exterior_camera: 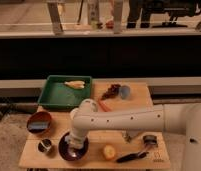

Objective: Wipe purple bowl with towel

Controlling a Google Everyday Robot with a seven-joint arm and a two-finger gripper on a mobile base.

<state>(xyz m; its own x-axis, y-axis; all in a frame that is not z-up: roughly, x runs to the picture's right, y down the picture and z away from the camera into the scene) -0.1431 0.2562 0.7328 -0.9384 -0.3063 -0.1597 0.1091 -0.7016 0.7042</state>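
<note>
The purple bowl [64,150], round, shallow and dark, sits at the front left of the wooden table [96,159]. My white arm [124,120] reaches in from the right, bends down, and my gripper [74,143] is down inside the bowl over a pale towel [79,145] that lies in it. The arm's end hides most of the gripper and part of the towel.
An orange-brown bowl with blue inside [39,122] and a small dark metal cup [44,145] stand left of the purple bowl. A green tray [56,95] is at the back left. A yellow fruit [110,151], a black utensil [131,156], a carrot [105,106] and grapes [111,90] lie on the right.
</note>
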